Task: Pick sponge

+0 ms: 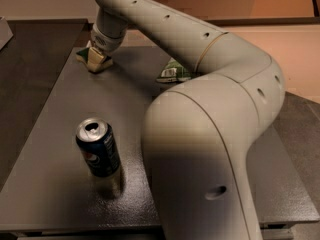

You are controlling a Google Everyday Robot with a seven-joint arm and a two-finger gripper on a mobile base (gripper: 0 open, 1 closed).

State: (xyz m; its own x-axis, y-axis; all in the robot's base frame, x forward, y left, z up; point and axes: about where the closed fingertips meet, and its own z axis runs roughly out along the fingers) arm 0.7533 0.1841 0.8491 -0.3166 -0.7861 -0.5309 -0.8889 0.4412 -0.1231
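The sponge lies at the far left corner of the dark table; only a dark green edge of it and some pale yellow show from under the gripper. My gripper points down at the end of the long white arm and sits right on or against the sponge. Whether it holds the sponge is hidden.
A blue soda can stands upright at the front left of the table. A green-and-white snack bag lies at the far middle, partly behind the arm. My bulky arm elbow fills the right half of the view.
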